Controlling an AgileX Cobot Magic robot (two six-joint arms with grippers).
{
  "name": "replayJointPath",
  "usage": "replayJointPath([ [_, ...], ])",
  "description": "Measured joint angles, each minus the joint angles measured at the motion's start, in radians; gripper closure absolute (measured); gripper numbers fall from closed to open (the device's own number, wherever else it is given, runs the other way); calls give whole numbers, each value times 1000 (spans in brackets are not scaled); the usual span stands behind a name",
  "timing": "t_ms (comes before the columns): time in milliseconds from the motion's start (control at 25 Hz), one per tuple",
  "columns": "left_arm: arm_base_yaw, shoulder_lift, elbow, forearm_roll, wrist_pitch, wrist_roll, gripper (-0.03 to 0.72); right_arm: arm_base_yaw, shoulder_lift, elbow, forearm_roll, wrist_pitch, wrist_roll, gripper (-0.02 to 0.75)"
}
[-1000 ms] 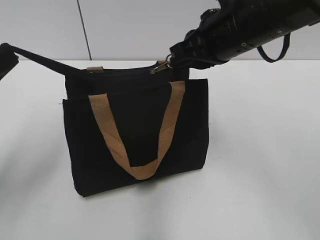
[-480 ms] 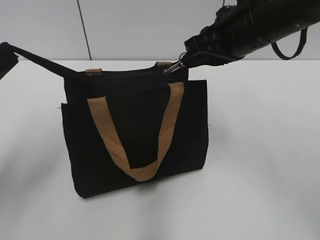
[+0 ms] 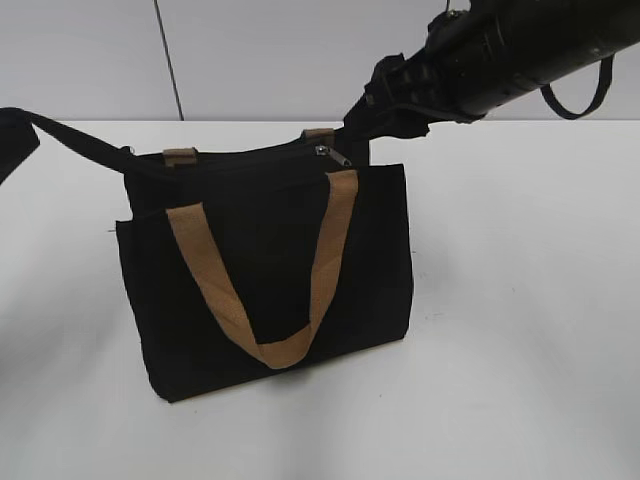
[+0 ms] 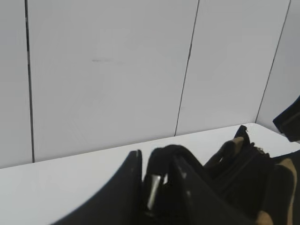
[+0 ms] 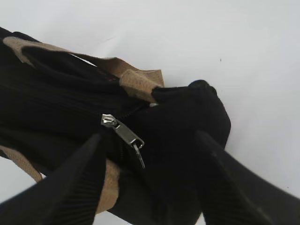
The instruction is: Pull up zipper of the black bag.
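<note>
Loosely, zipper lies between parted right jaws.

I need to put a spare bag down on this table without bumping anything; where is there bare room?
The white table is bare right of the black bag and along the front edge below it. It is crowded at the bag's top right corner, where the right gripper stands open over the zipper, and at the top left, where the left gripper holds the bag's end.

No text, label, brand or number can be read anywhere.
</note>
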Motion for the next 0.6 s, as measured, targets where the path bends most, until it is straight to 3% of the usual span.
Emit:
replayJointPath([
  [120, 1, 0, 0, -8, 45, 0, 299, 0, -24, 0, -3, 0, 0, 272],
  [240, 1, 0, 0, -76, 102, 0, 188, 0, -62, 0, -25, 0, -3, 266],
  [440, 1, 0, -38, -151, 319, 0, 156, 0, -123, 0, -91, 19, -3, 263],
  [600, 1, 1, -145, -234, 685, 0, 153, 0, -157, 0, -129, 38, -3, 263],
])
